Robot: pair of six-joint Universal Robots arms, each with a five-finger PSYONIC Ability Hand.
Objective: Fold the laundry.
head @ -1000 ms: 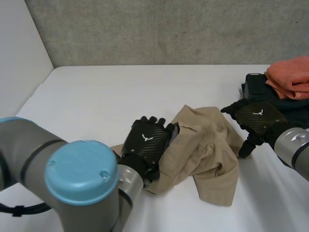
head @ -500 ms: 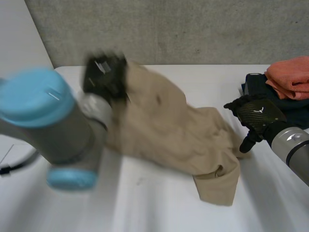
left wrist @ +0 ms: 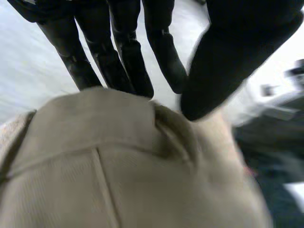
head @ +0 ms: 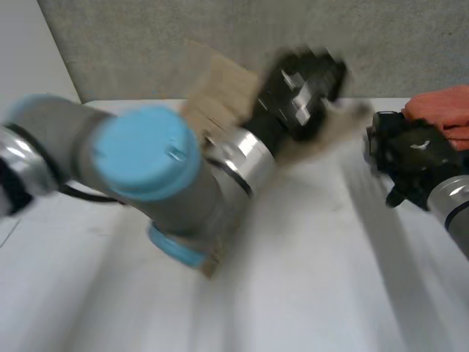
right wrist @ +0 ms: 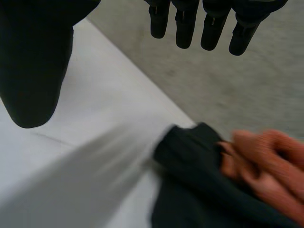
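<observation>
Left hand (head: 297,92) is up high over the table (head: 315,279), fingers & thumb pinched on an edge of the tan garment (left wrist: 118,166), prob. the waistband, tho blur makes that hard to call. Cloth hangs from that grip, likely so it can shake out flat before folding. Right hand (head: 414,160) hovers w/ fingers straight, holding nothing, just beside the dark garment (right wrist: 190,190) & orange cloth (right wrist: 266,161) at the table's right side; is moving, clear of the lift, ready to catch a free edge
</observation>
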